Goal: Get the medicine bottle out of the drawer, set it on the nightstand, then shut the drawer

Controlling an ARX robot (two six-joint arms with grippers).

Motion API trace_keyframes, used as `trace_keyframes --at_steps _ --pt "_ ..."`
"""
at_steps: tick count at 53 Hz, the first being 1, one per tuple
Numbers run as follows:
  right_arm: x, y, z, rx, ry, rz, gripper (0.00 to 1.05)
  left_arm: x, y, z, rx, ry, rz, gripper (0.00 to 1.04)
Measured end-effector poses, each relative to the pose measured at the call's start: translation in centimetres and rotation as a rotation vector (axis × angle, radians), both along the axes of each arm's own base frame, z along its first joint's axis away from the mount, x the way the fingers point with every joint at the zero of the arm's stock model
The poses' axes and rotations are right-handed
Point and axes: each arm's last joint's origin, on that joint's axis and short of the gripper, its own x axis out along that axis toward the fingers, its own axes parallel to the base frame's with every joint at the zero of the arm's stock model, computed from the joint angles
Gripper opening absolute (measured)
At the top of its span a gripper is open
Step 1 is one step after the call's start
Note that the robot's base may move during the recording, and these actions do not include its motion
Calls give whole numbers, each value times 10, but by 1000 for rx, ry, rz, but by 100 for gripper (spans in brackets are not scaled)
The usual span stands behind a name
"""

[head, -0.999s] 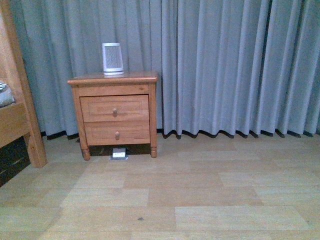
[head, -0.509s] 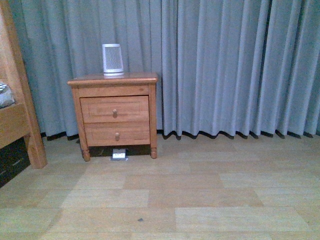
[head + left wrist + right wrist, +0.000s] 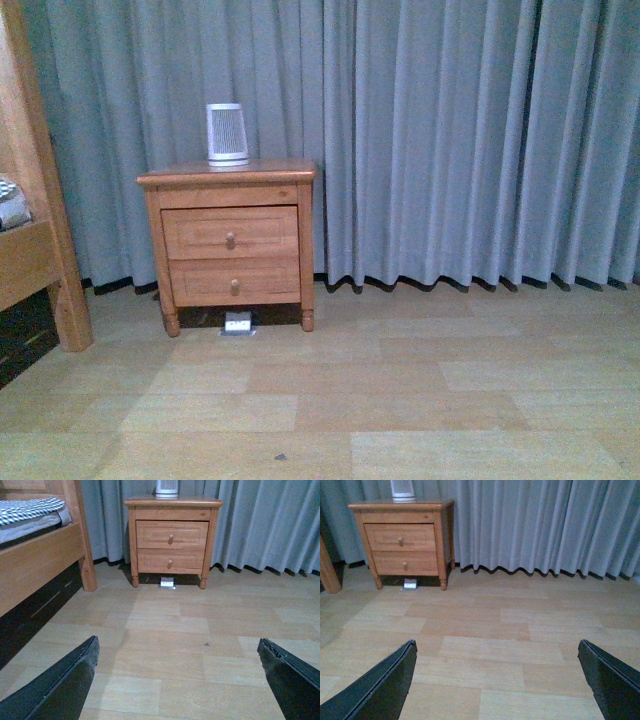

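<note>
The orange-brown nightstand point(image 3: 230, 240) stands against the grey curtain, far ahead on the left. Its upper drawer point(image 3: 230, 232) is shut, with a round knob. It also shows in the left wrist view point(image 3: 172, 534) and the right wrist view point(image 3: 400, 537). The medicine bottle is not in view. Neither arm shows in the front view. My left gripper point(image 3: 177, 672) is open and empty over bare floor, well short of the nightstand. My right gripper point(image 3: 496, 672) is open and empty over bare floor too.
A tall white ribbed device point(image 3: 227, 133) stands on the nightstand top. The shorter lower drawer point(image 3: 234, 283) is shut. A small white thing point(image 3: 237, 322) lies under the nightstand. A wooden bed frame point(image 3: 40, 230) stands at the left. Wood floor point(image 3: 400, 390) lies between.
The nightstand and curtain hem have shifted lower in the front view and the device sits lower too; the camera has moved. Nothing in the room itself has moved.
</note>
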Motion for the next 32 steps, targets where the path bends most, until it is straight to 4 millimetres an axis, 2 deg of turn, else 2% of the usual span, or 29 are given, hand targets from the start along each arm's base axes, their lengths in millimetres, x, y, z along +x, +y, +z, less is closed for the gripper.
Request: trace_keyframes --at_steps 32 --pt "0 0 0 0 0 0 98 0 0 0 0 0 0 98"
